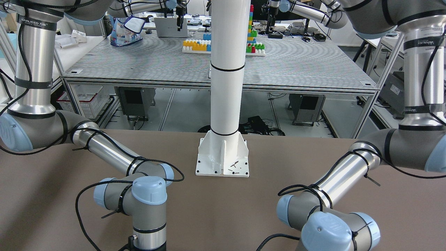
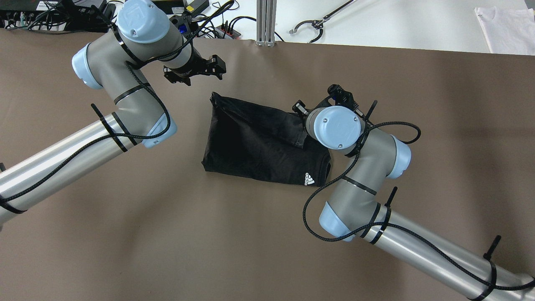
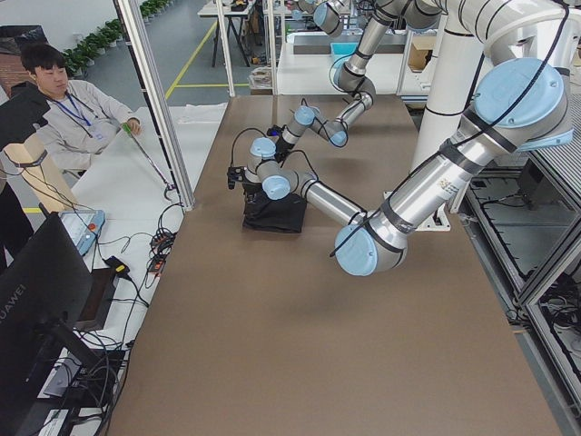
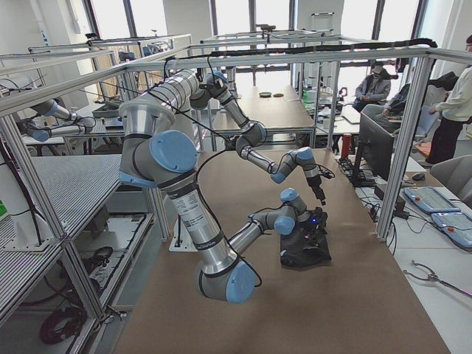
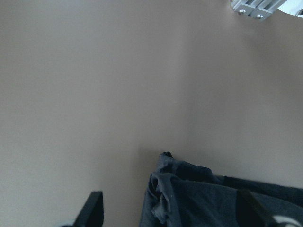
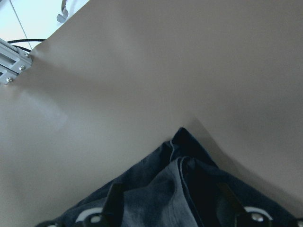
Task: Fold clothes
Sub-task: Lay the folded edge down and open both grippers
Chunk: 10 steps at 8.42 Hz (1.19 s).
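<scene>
Jaws of both grippers stand wide apart and hold nothing. The left gripper point(image 2: 195, 71) hangs in the upper left-centre of the overhead view, just off the garment's upper-left corner. The right gripper point(image 6: 171, 201) is hidden under its own wrist in that view. The right wrist view shows it over the cloth, with black fabric between its fingers; whether they touch the cloth cannot be told.

Largest is the brown table point(image 2: 125, 242), which fills nearly the whole overhead frame. On it, slightly above and right of centre, lie the clothes point(image 2: 250, 146): one black garment, flat and roughly rectangular, tilted so that its long edges run down toward the lower right. A flap point(image 2: 267, 121) lies doubled across the upper-right part, so you may judge one fold already made. Smaller is the bunched corner point(image 2: 215, 98) at upper left, which puckers. Smallest is the white print point(image 2: 309, 179), near the lower-right corner.

Expect the fabric to be light, thin and limp. It should sag between two holds, and its layers should slide over one another. Take hold at the two upper corners or along a hem, pinching every layer, and raise both sides together.
</scene>
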{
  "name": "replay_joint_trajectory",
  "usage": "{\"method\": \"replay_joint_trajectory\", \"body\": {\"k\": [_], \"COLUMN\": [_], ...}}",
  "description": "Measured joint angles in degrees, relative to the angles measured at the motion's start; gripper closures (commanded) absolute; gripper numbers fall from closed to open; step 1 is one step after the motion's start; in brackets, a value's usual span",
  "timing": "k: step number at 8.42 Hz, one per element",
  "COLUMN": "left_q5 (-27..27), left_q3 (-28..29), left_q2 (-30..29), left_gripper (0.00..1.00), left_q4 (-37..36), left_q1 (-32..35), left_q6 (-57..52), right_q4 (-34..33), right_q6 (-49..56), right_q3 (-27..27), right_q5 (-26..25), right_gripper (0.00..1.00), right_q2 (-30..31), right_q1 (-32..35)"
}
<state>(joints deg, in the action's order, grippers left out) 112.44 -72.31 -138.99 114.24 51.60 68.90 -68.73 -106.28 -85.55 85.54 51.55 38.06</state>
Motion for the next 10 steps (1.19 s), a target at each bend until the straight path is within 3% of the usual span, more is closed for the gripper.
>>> {"method": "replay_joint_trajectory", "body": {"k": [3, 5, 10], "left_q5": [0.6, 0.5, 0.4], "left_q3": [-0.1, -0.1, -0.1], "left_q2": [0.5, 0.7, 0.9], "left_gripper": [0.00, 0.00, 0.00], "left_q4": [0.0, 0.0, 0.0], "left_q1": [0.5, 0.6, 0.8], "left_q6": [-0.8, -1.1, -1.3], "right_q4": [0.1, 0.2, 2.6], "right_q6": [-3.5, -3.9, -1.3], "right_q3": [1.1, 2.6, 3.8], "right_q5": [-4.8, -6.2, -6.3], "right_gripper": [0.42, 1.00, 1.00], "right_q2": [0.1, 0.0, -0.3], "right_q1": [-4.6, -5.5, -2.3]}}
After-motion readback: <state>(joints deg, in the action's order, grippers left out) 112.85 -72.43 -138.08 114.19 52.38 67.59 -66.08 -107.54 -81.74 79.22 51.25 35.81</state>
